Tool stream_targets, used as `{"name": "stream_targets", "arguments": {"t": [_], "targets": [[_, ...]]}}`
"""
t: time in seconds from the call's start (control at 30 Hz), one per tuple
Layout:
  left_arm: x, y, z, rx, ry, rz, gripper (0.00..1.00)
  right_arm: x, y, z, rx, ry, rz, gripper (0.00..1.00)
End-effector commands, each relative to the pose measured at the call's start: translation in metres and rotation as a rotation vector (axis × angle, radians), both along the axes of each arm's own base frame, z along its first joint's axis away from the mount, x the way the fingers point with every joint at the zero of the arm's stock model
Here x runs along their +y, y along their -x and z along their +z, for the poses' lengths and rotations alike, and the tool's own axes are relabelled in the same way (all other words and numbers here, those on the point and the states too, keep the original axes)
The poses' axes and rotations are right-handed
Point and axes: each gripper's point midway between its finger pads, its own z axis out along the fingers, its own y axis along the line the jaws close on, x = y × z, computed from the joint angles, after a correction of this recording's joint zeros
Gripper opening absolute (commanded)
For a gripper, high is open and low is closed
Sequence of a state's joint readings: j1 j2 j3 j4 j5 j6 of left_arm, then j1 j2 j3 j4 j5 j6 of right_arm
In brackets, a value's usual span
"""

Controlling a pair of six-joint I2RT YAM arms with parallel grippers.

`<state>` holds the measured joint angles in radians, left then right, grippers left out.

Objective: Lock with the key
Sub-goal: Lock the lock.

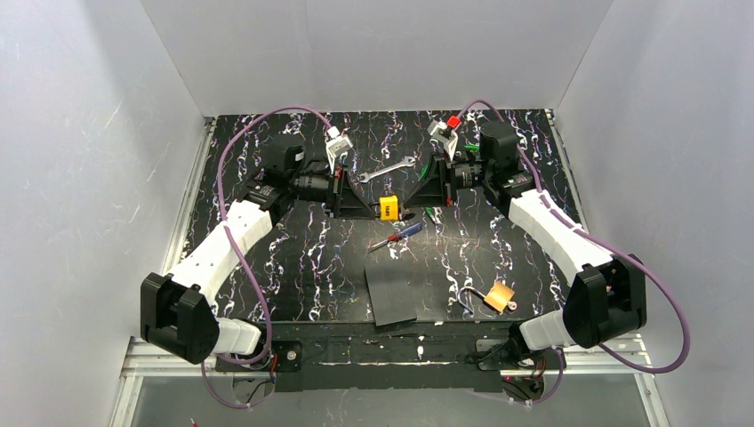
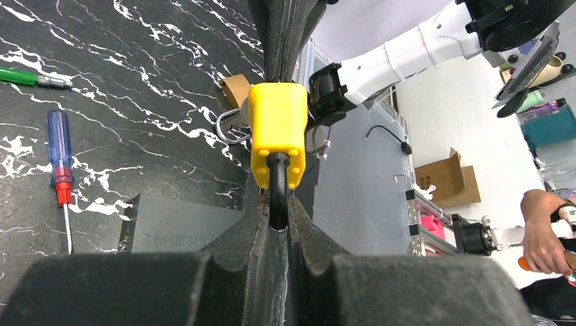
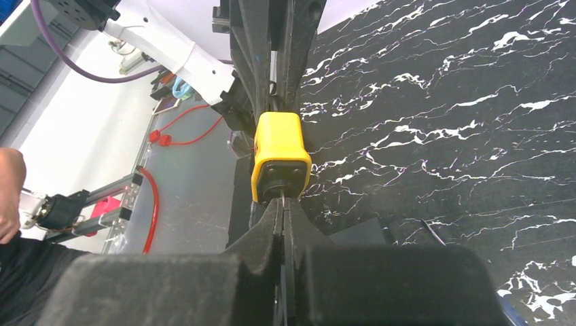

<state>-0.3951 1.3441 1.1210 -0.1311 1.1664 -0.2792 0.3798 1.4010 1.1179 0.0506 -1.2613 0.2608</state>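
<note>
Centrally, above the black marbled tabletop, a chunky yellow padlock is clamped at its black shackle by the left tool; the thin silvery key at its face is pinched by the right tool.

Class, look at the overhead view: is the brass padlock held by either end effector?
No, the brass padlock lies alone near the front edge of the table, with nothing gripping it.

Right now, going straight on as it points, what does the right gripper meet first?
The boxy yellow padlock, right ahead of the right gripper, whose thin silvery key seems to enter it.
</note>
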Motion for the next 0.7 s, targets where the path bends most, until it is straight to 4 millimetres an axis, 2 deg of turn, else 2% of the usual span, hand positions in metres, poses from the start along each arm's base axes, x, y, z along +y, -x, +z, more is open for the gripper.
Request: {"name": "stream_targets", "arguments": {"t": [0.0,0.43,0.57,0.67], "targets": [[0.007,0.009,0.019,-0.066,0.034,-0.023,0.0,-0.005,0.003,0.021,-0.076,-0.031,-0.001,0.01],[0.027,0.006,0.009,-0.046,0.017,0.01,0.0,-0.029,-0.02,0.02,-0.055,-0.026,-0.087,0.01],[0.04,0.002,0.007,-0.033,0.015,0.04,0.0,-0.038,-0.037,0.02,-0.059,-0.02,-0.152,0.01],[0.056,-0.007,0.007,-0.019,0.017,0.1,0.0,-0.038,-0.054,0.018,-0.067,0.0,-0.232,0.01]]}}
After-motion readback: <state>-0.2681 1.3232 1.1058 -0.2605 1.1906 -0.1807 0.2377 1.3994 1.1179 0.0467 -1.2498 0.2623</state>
